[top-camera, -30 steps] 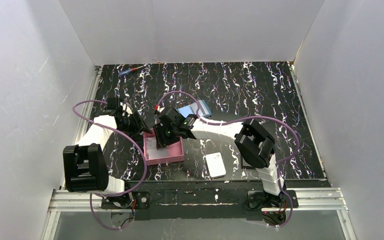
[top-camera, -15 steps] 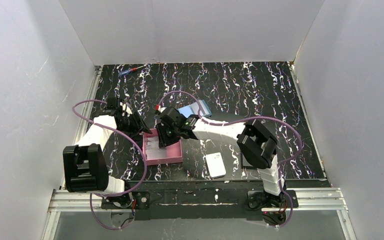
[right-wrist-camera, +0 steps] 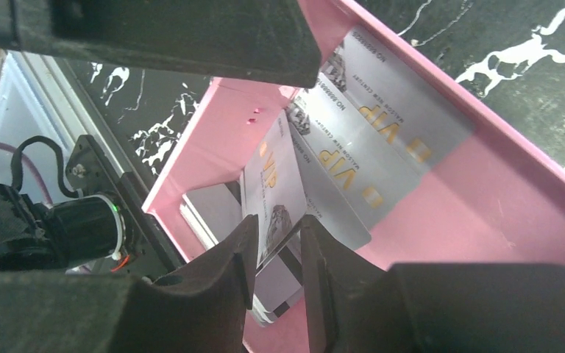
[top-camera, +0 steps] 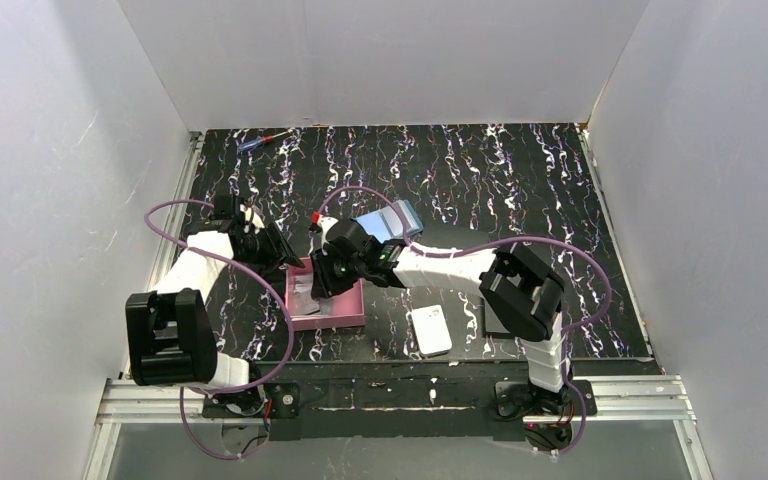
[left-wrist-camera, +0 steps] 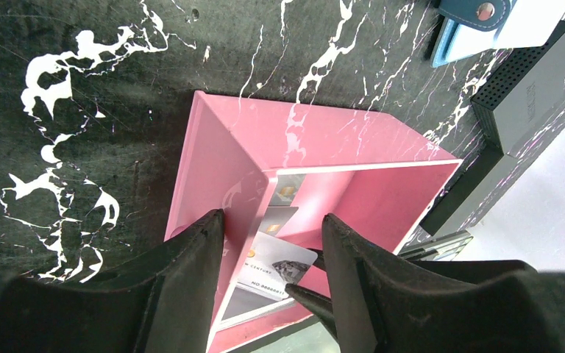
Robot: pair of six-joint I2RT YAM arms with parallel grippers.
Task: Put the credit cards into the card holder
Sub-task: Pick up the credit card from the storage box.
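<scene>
**Top external.** The pink tray (top-camera: 348, 322) sits centre-left on the table. The card holder (top-camera: 392, 222) lies open at about 1 o'clock of the tray, near it but apart. The right gripper (top-camera: 322, 290) reaches into the tray, and the left gripper (top-camera: 288, 262) waits at the tray's 10 o'clock corner.

**Left wrist.** The left gripper (left-wrist-camera: 272, 220) has its fingers spread across the tray's (left-wrist-camera: 301, 132) near wall. Whether they touch the wall cannot be told. The credit cards (left-wrist-camera: 276, 257) lie between the fingers, and the card holder (left-wrist-camera: 478, 11) is at 1 o'clock.

**Right wrist.** The right gripper (right-wrist-camera: 278, 224) is closing around the raised card (right-wrist-camera: 272, 184), which is tilted on edge. The other credit cards (right-wrist-camera: 382, 132) lie overlapping in the tray (right-wrist-camera: 485, 198).

**Step in hand.** The raised card should probably be lifted straight up so that it clears the tray wall and drags no neighbouring card with it. It can then be carried toward 1 o'clock and presented edge-first to the holder's pocket.

**Change.** Compared with half a second ago, the right elbow has swung toward 3 o'clock and more of the card holder is uncovered. The tray and the left arm look unmoved.
</scene>
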